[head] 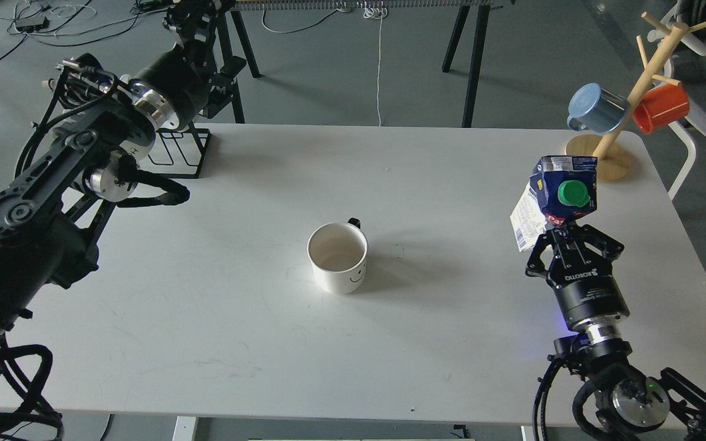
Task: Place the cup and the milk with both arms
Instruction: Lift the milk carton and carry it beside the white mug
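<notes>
Left tool sits at eleven o'clock, its opening impossible to tell. The cup stands at the table's centre, seemingly placed. At three o'clock, the right tool grips the milk, not yet placed.

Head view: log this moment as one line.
right hand: shut on milk carton | left hand: raised, state unclear | smiley mug: upright, table centre

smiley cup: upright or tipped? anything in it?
Upright and empty. The cup stands on its base on the table with its mouth facing up, and its bare, pale inside bottom is visible.
</notes>
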